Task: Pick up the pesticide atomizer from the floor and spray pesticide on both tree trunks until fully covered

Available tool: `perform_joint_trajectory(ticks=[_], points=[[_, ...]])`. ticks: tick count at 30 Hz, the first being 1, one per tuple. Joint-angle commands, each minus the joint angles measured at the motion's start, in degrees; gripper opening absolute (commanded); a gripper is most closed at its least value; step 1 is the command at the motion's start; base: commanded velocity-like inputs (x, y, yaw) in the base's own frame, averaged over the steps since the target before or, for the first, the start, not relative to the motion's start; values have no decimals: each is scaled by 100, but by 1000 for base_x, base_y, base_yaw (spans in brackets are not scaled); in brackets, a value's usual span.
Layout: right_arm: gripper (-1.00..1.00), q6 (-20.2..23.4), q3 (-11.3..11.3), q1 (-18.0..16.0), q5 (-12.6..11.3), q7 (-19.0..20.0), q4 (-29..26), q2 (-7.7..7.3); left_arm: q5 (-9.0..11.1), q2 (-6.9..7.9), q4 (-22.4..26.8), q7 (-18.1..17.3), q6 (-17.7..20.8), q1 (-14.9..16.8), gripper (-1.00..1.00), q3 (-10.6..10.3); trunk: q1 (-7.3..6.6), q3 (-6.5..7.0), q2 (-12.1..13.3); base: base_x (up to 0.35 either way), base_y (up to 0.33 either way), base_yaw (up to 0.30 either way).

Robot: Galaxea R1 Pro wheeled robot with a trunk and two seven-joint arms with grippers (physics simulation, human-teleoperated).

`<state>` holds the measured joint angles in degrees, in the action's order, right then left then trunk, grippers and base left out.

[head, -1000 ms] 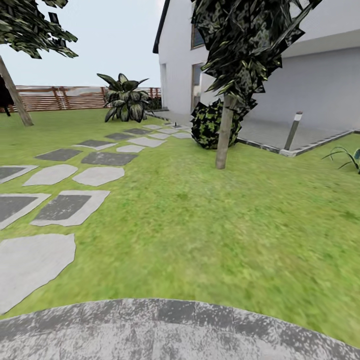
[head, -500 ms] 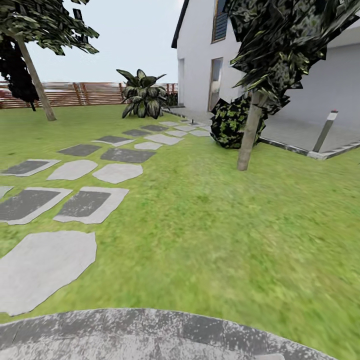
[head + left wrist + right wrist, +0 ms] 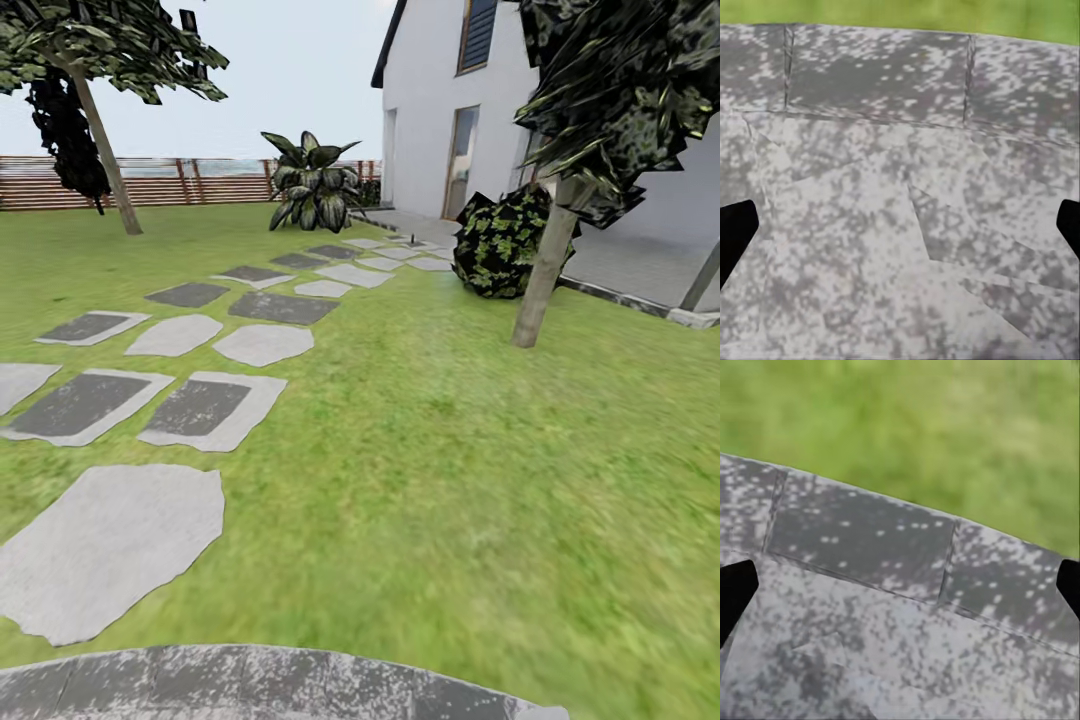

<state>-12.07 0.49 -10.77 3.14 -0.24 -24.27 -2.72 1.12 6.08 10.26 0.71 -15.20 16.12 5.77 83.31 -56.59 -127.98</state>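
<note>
Across the lawn stand two trees. The nearer tree trunk leans a little at the right, in front of the white house. The other tree trunk rises at the far left by the slatted fence. A tiny dark thing stands on the far slabs, too small to identify as the atomizer. My left gripper is open over mottled grey paving, with nothing between its black fingertips. Over the paving's edge, my right gripper is open and holds nothing.
Grey paving slabs run from the left foreground toward the house. A striped broad-leaved bush and a round dark bush flank the far slabs. A dark columnar tree stands behind the left trunk. Curved paving lies below me.
The whole head view has swung left, so the house, trees and slabs sit further right in the picture. More of the fence and the far-left tree shows. Nothing in the garden itself has moved.
</note>
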Motion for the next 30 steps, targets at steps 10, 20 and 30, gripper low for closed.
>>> perform_joint_trajectory(ticks=[10, 20, 30], points=[[100, -14, -4, 0, 37, -3, 9, -44, 11, -2, -15, -1, -18, 5, 100, 12, 2, -6, -2, 289, 205, 3], [100, -23, -7, 1, 28, -5, 4, -41, 11, -2, -8, -1, -12, 5, 100, 12, 2, -6, -2, 292, 197, 0], [100, -598, -22, 2, 22, -3, 17, -28, 11, -2, 0, -1, -10, 5, 100, 9, 2, -6, -2, 292, 200, 0]])
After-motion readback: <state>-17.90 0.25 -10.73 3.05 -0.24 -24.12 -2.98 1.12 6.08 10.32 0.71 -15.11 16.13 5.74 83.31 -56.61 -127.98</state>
